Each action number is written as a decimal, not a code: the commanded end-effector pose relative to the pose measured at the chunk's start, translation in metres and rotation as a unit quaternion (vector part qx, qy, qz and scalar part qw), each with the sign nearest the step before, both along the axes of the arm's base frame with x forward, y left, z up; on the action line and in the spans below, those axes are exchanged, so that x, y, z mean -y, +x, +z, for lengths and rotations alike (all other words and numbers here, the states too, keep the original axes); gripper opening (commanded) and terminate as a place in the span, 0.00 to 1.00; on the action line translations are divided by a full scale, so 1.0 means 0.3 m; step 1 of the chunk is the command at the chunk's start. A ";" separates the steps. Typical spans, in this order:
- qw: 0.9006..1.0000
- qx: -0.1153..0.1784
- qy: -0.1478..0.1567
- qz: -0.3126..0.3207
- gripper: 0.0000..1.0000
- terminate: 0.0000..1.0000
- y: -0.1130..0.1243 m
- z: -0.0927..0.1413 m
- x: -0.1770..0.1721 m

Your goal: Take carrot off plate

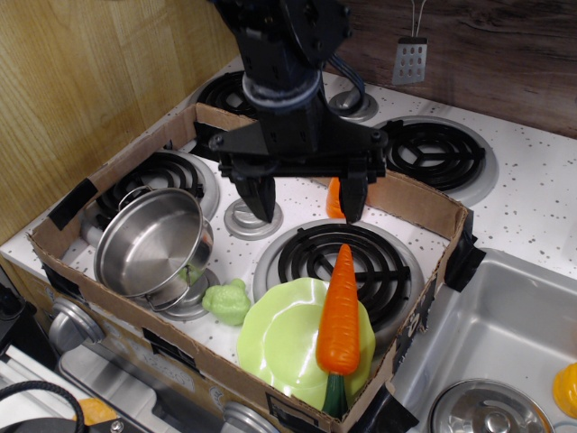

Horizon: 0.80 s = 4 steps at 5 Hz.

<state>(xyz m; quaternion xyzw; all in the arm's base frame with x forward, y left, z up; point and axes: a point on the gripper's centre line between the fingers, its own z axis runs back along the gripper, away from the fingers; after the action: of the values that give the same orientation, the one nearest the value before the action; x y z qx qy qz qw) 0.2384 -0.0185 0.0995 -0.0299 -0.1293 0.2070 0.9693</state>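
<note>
The long glossy orange carrot [340,311] lies across the right side of the lime-green scalloped plate [284,341], its dark green stem end at the front box edge and its tip over the front right burner. My black gripper [306,200] hangs open above the burner, just behind the carrot's tip, with its fingers [260,197] spread wide and nothing between them.
A cardboard box wall [401,194] rings the stove section. A tilted steel pot [153,242] stands at the left, a small bumpy green toy vegetable [227,300] beside the plate, and a short orange cone [334,200] partly hidden behind the gripper. A sink [505,352] lies at the right.
</note>
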 end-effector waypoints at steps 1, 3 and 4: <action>0.999 0.023 0.039 -0.022 1.00 0.00 -0.020 -0.071 0.070; 0.994 0.038 0.092 -0.036 1.00 0.00 -0.070 -0.125 0.102; 0.994 0.050 0.091 -0.039 1.00 0.00 -0.075 -0.171 0.107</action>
<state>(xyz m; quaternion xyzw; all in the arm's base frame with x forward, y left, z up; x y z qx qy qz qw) 0.2072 -0.0489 0.0426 0.0495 -0.1854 0.1575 0.9687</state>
